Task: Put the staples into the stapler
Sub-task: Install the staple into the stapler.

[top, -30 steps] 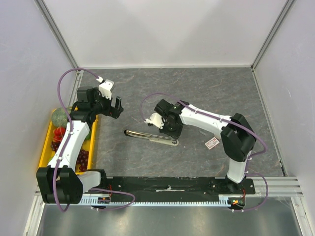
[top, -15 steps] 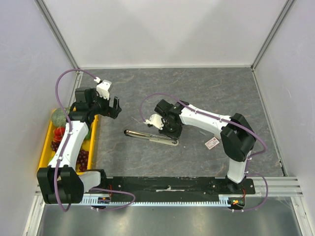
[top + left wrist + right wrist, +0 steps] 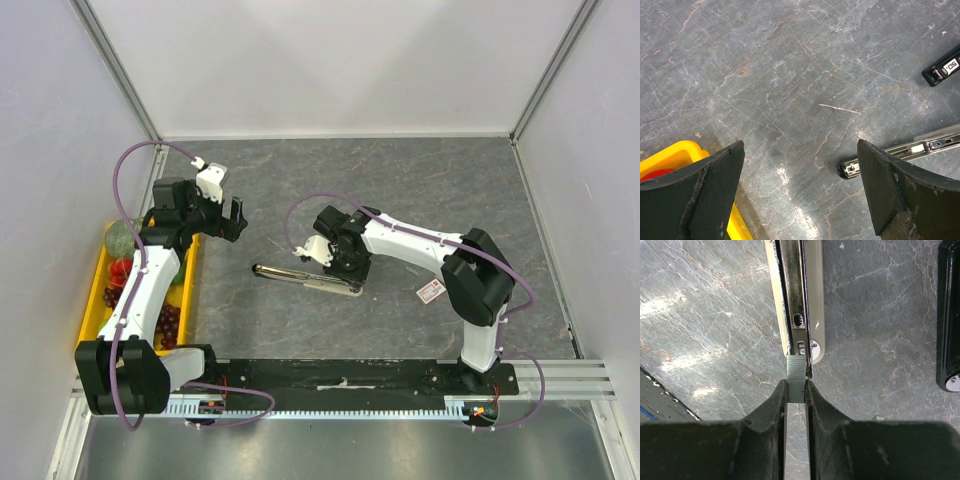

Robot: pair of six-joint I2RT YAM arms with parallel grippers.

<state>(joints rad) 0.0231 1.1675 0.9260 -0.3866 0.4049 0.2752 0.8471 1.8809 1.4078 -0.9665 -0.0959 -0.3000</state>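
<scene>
Since the earlier frame the right hand (image 3: 796,390) had edged down toward the stapler (image 3: 305,278), lying mid-frame on the tabletop (image 3: 400,190). It clenched a staple strip (image 3: 796,376) butted against the open rail, seemingly aligned for sliding in. Left hand (image 3: 799,172) hung released at left, out of the way.

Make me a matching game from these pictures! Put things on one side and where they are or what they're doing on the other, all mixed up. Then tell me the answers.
Things:
1. staple strip
2. yellow tray
3. small white box
4. left pincer

Places or states:
A. open, holding nothing
B. lying on the table, right of the stapler
C. pinched in the right pincer, at the stapler's end
D. at the table's left edge

Pairs: 1-C, 2-D, 3-B, 4-A
</scene>
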